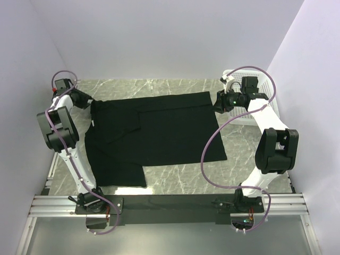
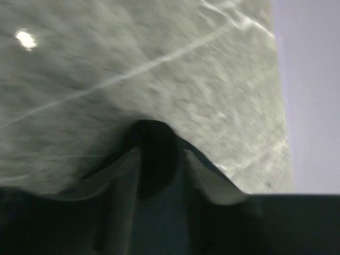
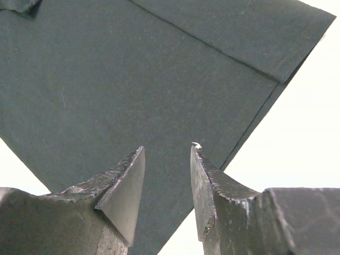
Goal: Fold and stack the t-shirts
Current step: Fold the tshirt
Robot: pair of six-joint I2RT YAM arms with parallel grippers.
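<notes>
Marbled desk (image 1: 186, 180) carries the black t-shirt (image 1: 164, 133), left hand (image 2: 159, 146) parted around a fold of it, right hand (image 3: 168, 147) half open, empty above it.

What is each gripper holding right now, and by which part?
Right gripper: nothing, jaws open above the black t-shirt. Left gripper: dark cloth at the shirt's far-left corner lies between its fingers; a grip cannot be told.

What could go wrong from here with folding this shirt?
1. The shirt lies between the left fingers; pulling away could drag it and spoil the fold.
2. The right fingers hover open over the shirt's edge, their arm right by the basket; a swing might knock it.
</notes>
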